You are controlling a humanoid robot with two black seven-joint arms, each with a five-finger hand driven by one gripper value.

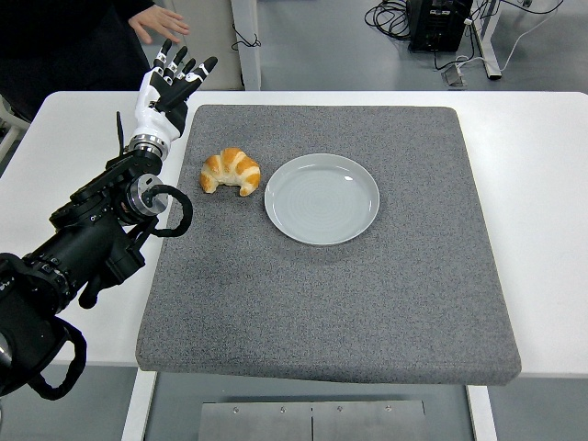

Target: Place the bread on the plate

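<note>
Left hand (170, 81) upper left of frame, fingers spread, empty. Bread (231, 171) on mat, left of centre, just beside plate (322, 198). Likely light, soft, flaky; pinch gently across thick middle.

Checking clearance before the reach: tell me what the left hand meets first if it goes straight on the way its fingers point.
The left hand points away, past the table's far edge, toward a person's hand. That likely comes first, though depth is unclear. The croissant lies off to its right.

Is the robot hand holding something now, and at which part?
Nothing is held. The left hand is open, apart from the croissant beside the plate.
</note>
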